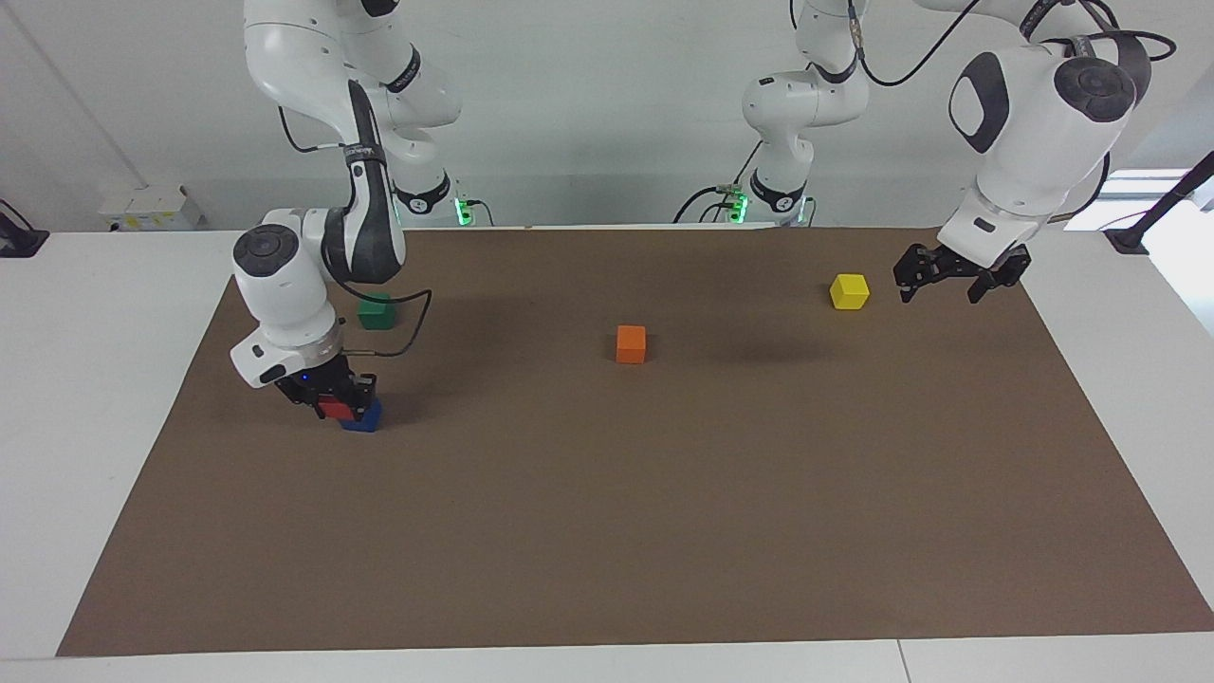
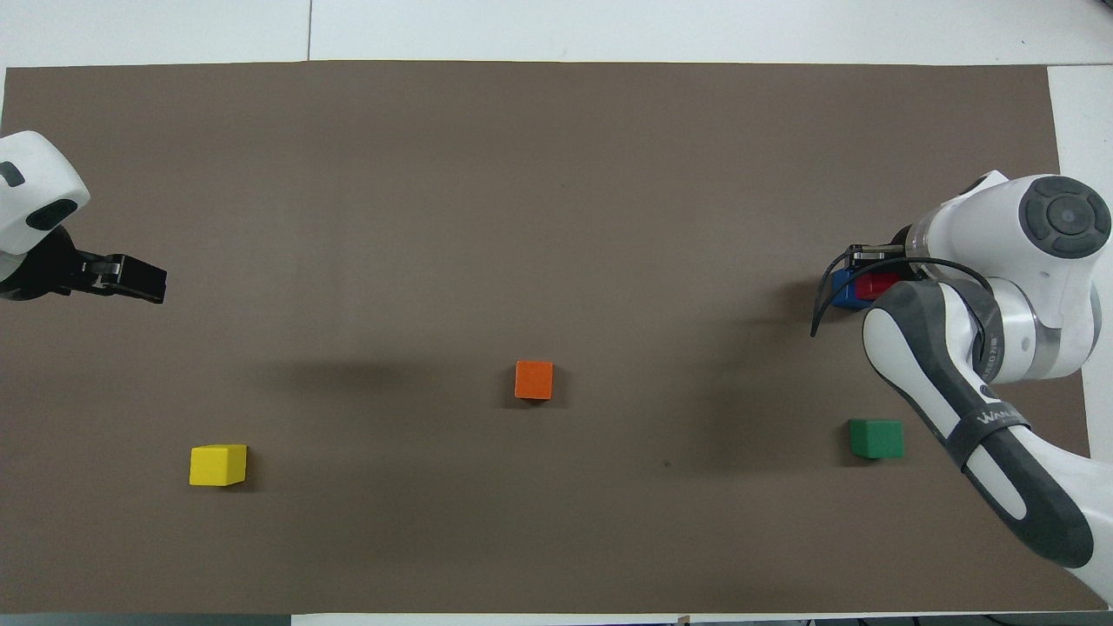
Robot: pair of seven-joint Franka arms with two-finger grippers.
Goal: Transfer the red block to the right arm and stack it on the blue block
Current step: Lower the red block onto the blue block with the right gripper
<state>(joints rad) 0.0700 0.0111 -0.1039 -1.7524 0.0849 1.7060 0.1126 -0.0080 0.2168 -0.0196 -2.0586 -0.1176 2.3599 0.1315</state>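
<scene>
The red block sat between my right gripper's closed fingers at the lower left of the facing view, low over the blue block; whether the two cubes touched I could not tell. In the overhead view both showed at the right edge, red just beside blue, under my right arm. My left gripper hung with fingers spread at the upper right, beside the yellow block. The orange block lay mid-mat, the green block above my right gripper.
</scene>
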